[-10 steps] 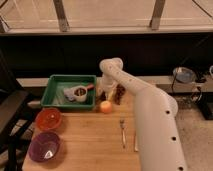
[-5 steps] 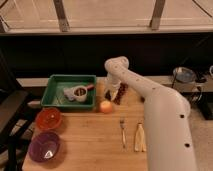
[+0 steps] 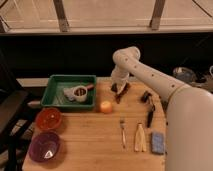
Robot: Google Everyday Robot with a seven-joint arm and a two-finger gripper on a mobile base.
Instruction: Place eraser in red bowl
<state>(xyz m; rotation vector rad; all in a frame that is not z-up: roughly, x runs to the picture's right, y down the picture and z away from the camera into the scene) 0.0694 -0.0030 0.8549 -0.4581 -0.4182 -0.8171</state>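
Beside the green tray, closed jaws pinch the eraser between them.

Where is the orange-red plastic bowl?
In the camera view, the round orange-red plastic bowl sits at the table's left edge, between the green tray and the purple bowl; the gripper hangs right of the tray.

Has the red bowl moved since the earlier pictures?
No. The red bowl still sits below the left front corner of the green tray. The gripper is shut, just right of that tray.
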